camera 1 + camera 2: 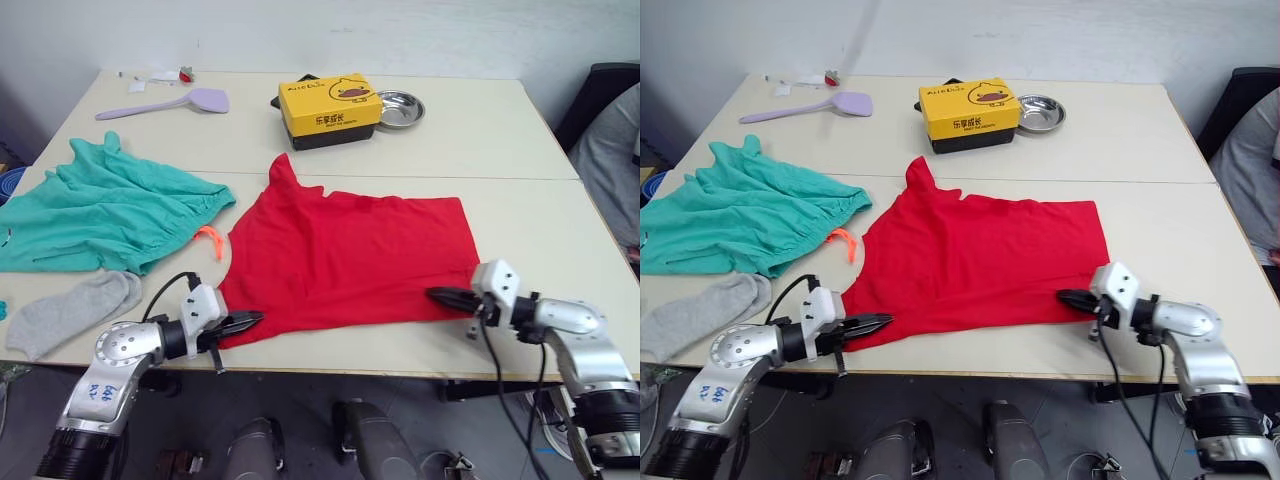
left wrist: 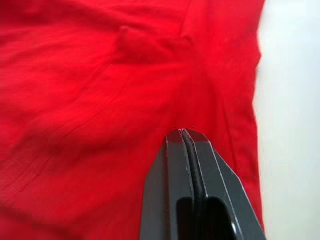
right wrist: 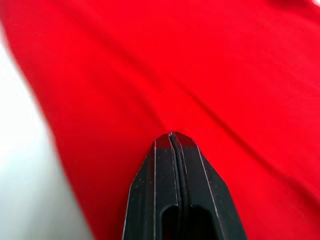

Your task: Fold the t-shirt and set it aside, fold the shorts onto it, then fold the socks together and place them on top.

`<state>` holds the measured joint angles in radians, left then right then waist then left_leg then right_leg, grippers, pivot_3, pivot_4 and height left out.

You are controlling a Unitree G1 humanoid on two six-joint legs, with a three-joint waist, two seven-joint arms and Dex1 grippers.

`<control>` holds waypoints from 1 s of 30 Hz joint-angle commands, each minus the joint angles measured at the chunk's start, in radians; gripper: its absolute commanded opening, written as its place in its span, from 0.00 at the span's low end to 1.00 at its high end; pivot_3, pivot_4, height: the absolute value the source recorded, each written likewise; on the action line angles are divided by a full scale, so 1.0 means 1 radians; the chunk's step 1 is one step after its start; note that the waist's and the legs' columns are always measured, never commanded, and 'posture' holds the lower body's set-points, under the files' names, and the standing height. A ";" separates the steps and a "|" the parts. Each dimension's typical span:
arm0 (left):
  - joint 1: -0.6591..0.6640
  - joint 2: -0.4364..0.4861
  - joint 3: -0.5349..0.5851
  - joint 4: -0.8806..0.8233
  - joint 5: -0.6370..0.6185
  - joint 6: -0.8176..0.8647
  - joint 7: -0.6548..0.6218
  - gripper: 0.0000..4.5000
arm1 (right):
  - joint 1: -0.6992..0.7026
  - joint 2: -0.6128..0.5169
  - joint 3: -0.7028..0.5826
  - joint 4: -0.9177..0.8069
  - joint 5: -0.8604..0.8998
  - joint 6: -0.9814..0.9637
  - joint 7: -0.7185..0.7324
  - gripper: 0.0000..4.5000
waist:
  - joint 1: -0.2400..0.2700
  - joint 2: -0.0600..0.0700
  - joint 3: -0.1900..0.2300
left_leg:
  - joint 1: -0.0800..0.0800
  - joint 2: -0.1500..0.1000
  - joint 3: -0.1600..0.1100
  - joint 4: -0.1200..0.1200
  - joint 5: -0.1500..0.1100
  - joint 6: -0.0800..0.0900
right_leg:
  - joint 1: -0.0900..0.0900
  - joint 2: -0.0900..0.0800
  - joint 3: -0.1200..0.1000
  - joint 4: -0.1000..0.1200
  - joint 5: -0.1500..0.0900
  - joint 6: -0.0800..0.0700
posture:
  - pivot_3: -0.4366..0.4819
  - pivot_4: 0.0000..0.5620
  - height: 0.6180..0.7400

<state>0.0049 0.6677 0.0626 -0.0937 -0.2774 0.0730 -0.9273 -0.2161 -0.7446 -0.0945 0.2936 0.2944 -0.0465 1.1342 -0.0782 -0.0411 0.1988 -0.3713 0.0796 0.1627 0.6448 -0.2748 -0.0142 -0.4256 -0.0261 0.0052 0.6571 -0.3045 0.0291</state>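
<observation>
Red t-shirt (image 1: 345, 255) near-edge corners between left end effector (image 1: 252, 319) and right end effector (image 1: 438, 294).

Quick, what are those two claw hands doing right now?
Left gripper: closed, on top of the red t-shirt at its near edge.
Right gripper: closed, on top of the t-shirt too.

Both arms have rounded silver-grey metal shells, with white blocks at the wrists and thin black cables looping off them. The left gripper (image 1: 250, 319) and right gripper (image 1: 440, 295) each end in two tapered black fingers. Blue printed markings show on the left arm's shell.
</observation>
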 commanded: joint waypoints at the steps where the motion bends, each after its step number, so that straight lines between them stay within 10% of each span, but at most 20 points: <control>1: 0.039 0.022 0.079 0.023 -0.033 -0.012 -0.003 0.01 | 0.014 -0.038 -0.104 0.019 0.099 0.007 0.064 0.00 | -0.004 0.000 0.000 | 0.000 0.000 0.000 0.000 0.000 0.000 | 0.000 0.000 0.000 0.000 0.000 -0.001 | 0.48 0.27 1.00; 5: 0.059 0.066 0.171 -0.038 -0.121 0.040 -0.046 0.14 | 0.048 -0.099 -0.162 -0.055 0.168 0.035 0.159 0.20 | -0.006 0.000 0.000 | 0.000 0.001 0.000 -0.001 0.000 0.000 | 0.000 0.001 0.000 0.000 0.000 -0.001 | 0.48 0.27 1.00; 13: 0.101 0.144 0.106 -0.119 0.004 -0.089 -0.110 0.72 | 0.078 -0.173 -0.112 0.030 0.012 -0.223 0.253 0.83 | -0.004 0.000 0.000 | 0.000 0.000 0.000 -0.002 -0.003 -0.003 | 0.001 0.000 0.000 -0.004 0.000 -0.001 | 0.48 0.27 1.00; 21: 0.050 0.130 -0.007 -0.086 0.077 -0.082 -0.095 0.78 | -0.014 -0.152 0.002 0.104 -0.096 -0.238 0.214 0.83 | -0.009 0.000 0.000 | 0.000 0.001 0.000 -0.001 -0.003 -0.002 | 0.000 0.001 0.000 -0.004 0.000 -0.001 | 0.48 0.27 1.00; 30: -0.003 0.166 -0.049 -0.023 0.127 -0.044 -0.092 0.22 | -0.025 -0.152 0.044 0.100 -0.099 -0.209 0.218 0.23 | -0.005 0.000 0.000 | 0.001 0.001 0.000 0.000 -0.003 -0.003 | 0.002 0.000 0.000 -0.004 0.000 -0.002 | 0.48 0.27 1.00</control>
<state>0.0043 0.8076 0.0147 -0.1518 -0.1950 0.0118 -1.0383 -0.2547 -0.8938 -0.0482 0.3985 0.1905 -0.2720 1.3494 -0.0837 -0.0408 0.1986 -0.3701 0.0807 0.1630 0.6450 -0.2775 -0.0170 -0.4236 -0.0258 0.0055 0.6531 -0.3039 0.0265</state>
